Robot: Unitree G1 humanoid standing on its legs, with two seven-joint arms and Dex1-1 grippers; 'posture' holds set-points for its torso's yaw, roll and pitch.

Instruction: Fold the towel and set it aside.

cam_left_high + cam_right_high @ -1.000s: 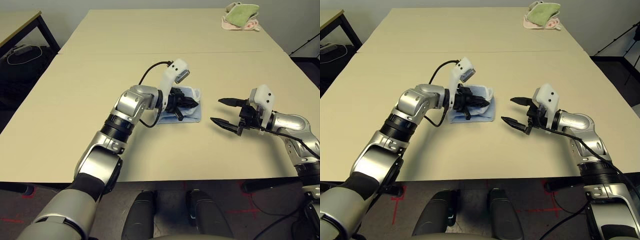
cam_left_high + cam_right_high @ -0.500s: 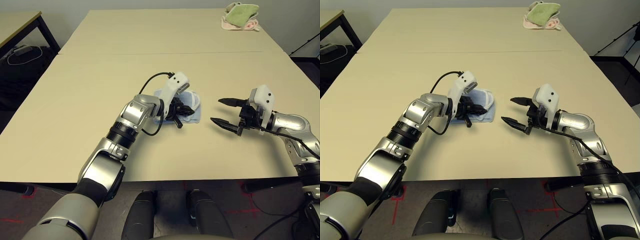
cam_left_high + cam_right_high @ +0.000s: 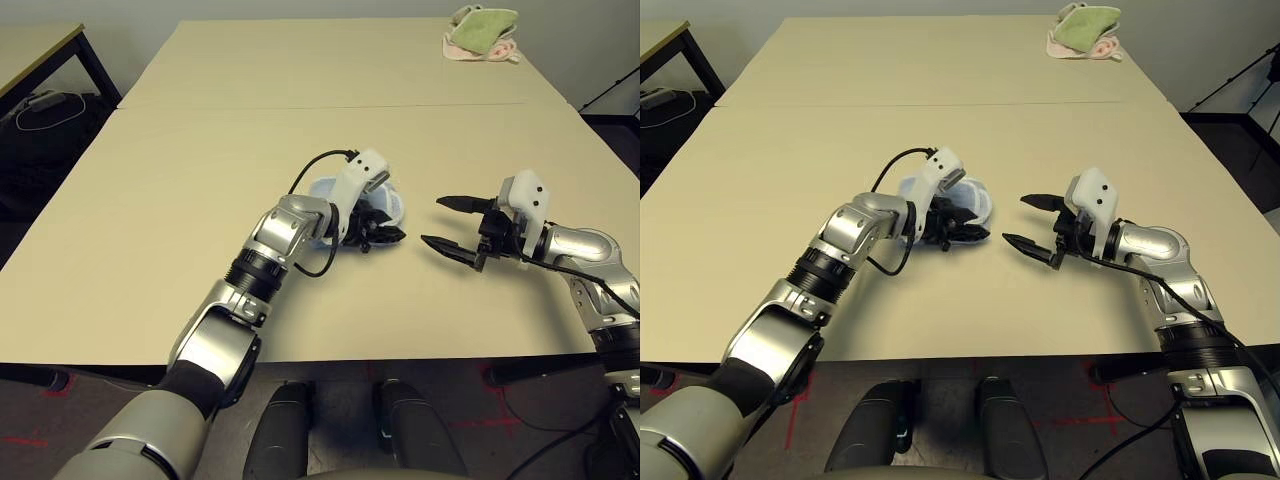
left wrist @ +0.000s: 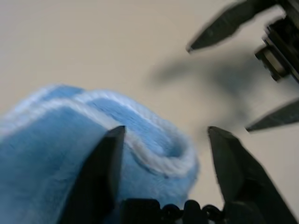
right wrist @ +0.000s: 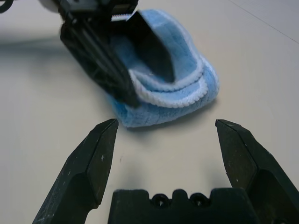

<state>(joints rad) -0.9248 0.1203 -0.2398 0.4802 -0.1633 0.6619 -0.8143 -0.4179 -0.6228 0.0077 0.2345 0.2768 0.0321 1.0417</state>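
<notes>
Left gripper [image 3: 385, 236] sits low at the towel [image 5: 163, 88], fingers spread, with one finger over the blue cloth and the other out past its edge over bare table, so it pinches nothing. The towel lies bunched right under and behind this gripper, a compact blue wad with white edging curling along the side nearest the other arm, layers stacked and one flap standing up loosely. Right gripper [image 3: 452, 227] hovers just beyond the left fingertips, near the towel but apart from it, jaws wide and empty, pointed at the wad. Far off from both grippers, at the back corner of the table [image 3: 150, 200], sits the green and pink cloth pile [image 3: 483, 32]. Progress judgement: folding looks mostly done, since the towel is already doubled into a small packet, but it's untidy. Setting it aside appears to be what's left, as it sits mid-table between the arms.
</notes>
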